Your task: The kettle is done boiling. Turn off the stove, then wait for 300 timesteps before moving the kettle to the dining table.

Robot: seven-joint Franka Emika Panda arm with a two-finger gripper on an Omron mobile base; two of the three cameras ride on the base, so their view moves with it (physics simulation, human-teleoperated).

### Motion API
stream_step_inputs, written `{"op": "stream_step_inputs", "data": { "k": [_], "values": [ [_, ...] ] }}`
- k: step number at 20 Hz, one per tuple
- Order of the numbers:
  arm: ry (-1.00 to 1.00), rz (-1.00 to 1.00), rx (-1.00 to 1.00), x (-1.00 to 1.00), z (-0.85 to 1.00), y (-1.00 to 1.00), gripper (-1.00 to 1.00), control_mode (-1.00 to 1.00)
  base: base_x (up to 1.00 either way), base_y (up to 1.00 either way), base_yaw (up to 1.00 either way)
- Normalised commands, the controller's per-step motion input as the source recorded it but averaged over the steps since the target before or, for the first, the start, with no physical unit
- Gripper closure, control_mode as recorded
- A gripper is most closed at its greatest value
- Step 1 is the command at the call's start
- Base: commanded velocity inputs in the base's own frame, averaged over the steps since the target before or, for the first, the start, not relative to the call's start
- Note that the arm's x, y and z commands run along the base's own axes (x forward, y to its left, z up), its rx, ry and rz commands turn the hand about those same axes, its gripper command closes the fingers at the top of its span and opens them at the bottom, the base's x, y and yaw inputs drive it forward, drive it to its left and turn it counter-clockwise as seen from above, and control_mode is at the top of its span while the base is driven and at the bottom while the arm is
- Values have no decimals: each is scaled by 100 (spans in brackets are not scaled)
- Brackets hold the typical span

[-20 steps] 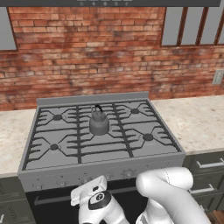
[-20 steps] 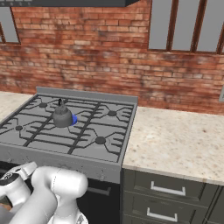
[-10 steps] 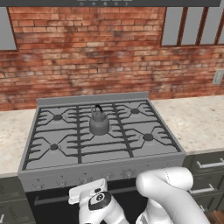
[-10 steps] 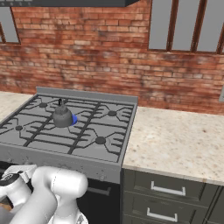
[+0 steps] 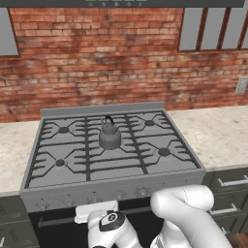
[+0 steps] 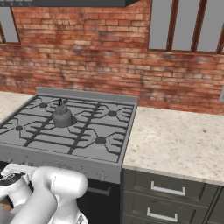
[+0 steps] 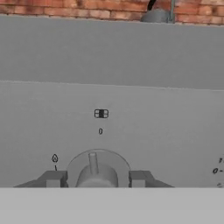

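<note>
Hand view looks straight at the grey front panel of the stove point(image 7: 131, 57), very close. The end effector point(image 7: 97, 178) has its two dark finger tips apart, one on each side of a round knob point(image 7: 97, 171), and they stand just beside it; whether they press it I cannot tell. The ridge of the knob points up to a small "0" mark on the panel, and a little flame sign is printed to the left of the knob. Above the panel edge, the top of the kettle point(image 7: 156, 15) shows against the red brick wall point(image 7: 65, 8).

From the left base view, the kettle point(image 5: 109, 135) sits upright on the black grates at the middle of the stove point(image 5: 111, 145), slightly toward the back. I see no flame under it. The arm bends down in front of the stove, below the row of knobs. A beige speckled worktop point(image 6: 175, 140) lies on the right side of the stove, touching it, with dark drawer cabinets point(image 6: 166, 197) under it.
</note>
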Motion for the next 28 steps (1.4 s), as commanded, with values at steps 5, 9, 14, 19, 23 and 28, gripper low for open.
{"op": "stream_step_inputs", "data": {
  "k": [5,9,14,19,23,28],
  "values": [
    [0,-7,21,-9,-9,-4,100,-100,0,0,0],
    [0,-9,21,-8,-6,-4,100,-100,0,0,0],
    [0,-9,17,-14,-6,0,100,-100,0,0,0],
    [1,0,1,-1,-9,0,-100,-100,0,0,0],
    [-5,0,0,-10,0,0,-100,-100,0,0,0],
    [-10,0,0,-21,0,1,-100,-100,0,0,0]
  ]
}}
